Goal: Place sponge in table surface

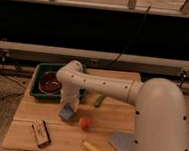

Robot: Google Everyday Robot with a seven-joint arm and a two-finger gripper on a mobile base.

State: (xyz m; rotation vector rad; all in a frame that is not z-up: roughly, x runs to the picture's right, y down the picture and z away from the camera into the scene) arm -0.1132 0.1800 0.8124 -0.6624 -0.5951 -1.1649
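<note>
The sponge [67,112], a small blue-grey block, is at the tip of my gripper [68,107], low over the light wooden table surface [108,120] in front of the green tray. My white arm reaches from the right foreground across the table and bends down to it. The sponge looks tilted and is at or just above the wood.
A green tray [39,85] holding a dark red bowl [50,81] stands at the back left. A red-orange ball [85,122] lies right of the sponge. A brown dark-edged block [41,133], a yellow item [96,150], a grey-blue cloth [122,143] and a green item [99,100] also lie on the table.
</note>
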